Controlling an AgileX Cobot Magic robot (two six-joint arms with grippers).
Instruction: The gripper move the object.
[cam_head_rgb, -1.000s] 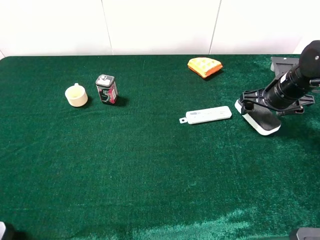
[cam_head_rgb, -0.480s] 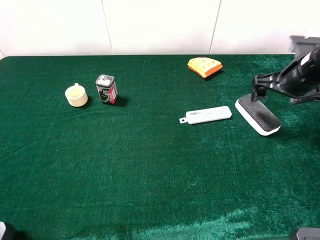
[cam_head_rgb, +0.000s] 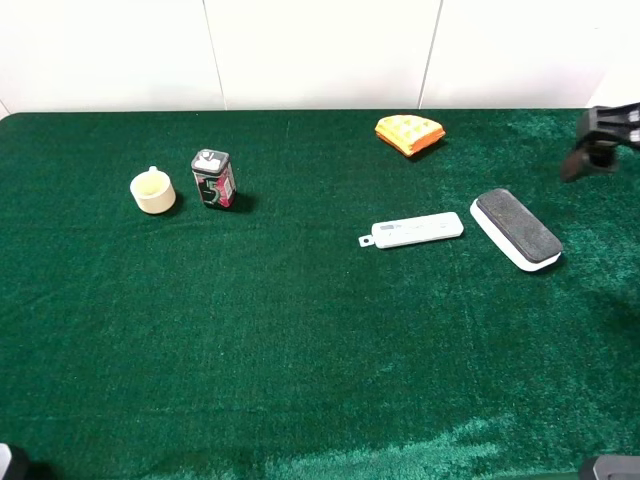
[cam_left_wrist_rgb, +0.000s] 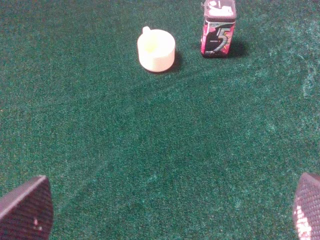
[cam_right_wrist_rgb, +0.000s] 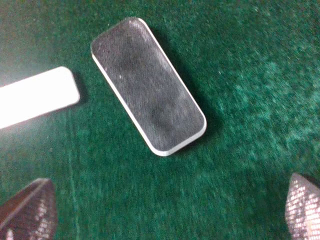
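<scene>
Altogether, five loose things lay on the green felt table (cam_head_rgb: 300, 350): one object (cam_head_rgb: 516, 229), one white test strip (cam_head_rgb: 416, 230), one orange waffle-patterned piece (cam_head_rgb: 409, 133), one cream cup (cam_head_rgb: 153, 190) and one small gum tin (cam_head_rgb: 213, 178).

One object only, the dark-topped block on its white base, lay flat on the cloth toward the right side of the table, set at a slant, with nothing holding it. The test strip lay just beside its far-left end, close but not touching. The orange piece sat farther back, well apart from both. The cup and the tin stood together at the far left, the tin upright and just to the right of the cup.

Two grippers showed. The right gripper (cam_right_wrist_rgb: 170, 210) hung above the object, its two ribbed fingers spread wide and empty; in the high view it appeared only at the right edge (cam_head_rgb: 600, 140). The left gripper (cam_left_wrist_rgb: 165, 210) was likewise spread wide with nothing between its two fingertips, facing the cup (cam_left_wrist_rgb: 156, 49) and tin (cam_left_wrist_rgb: 218, 28).
</scene>
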